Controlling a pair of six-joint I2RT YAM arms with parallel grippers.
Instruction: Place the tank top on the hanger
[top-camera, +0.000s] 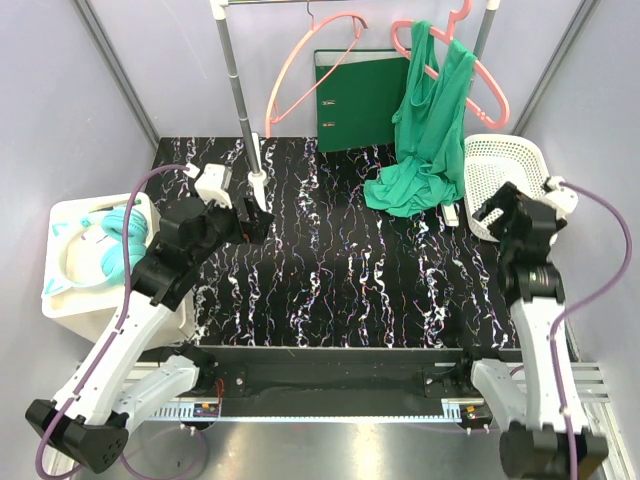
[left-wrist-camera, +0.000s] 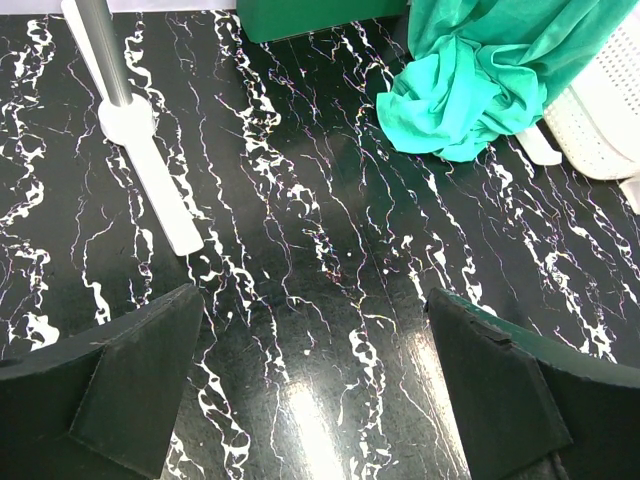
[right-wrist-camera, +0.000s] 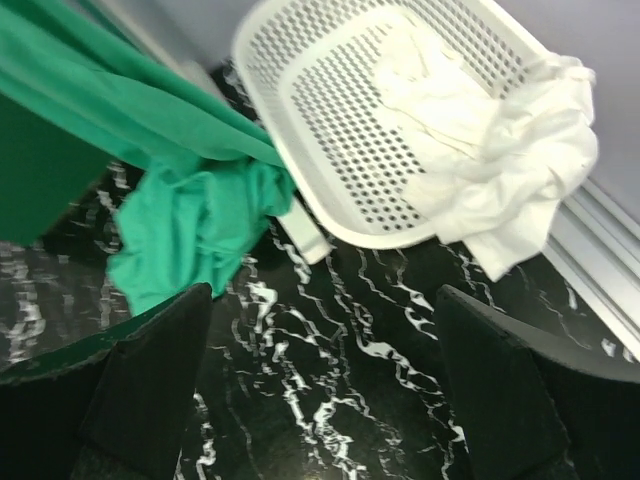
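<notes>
Left gripper (left-wrist-camera: 315, 385) and right gripper (right-wrist-camera: 320, 390): both jaws spread, gripping nothing, above the glossy black, white-veined table (top-camera: 350, 280). The thin pink hanger (top-camera: 270, 105) hangs at the rear, beside 1 green binder (top-camera: 360, 100). The green tank top (top-camera: 428, 120) drapes from a thick salmon hanger (top-camera: 492, 85), its hem pooled beside a perforated white basket (top-camera: 510, 160).

The hanger (top-camera: 269, 108) hangs left of the tank top (top-camera: 430, 120), the basket (top-camera: 510, 160) to its right.
</notes>
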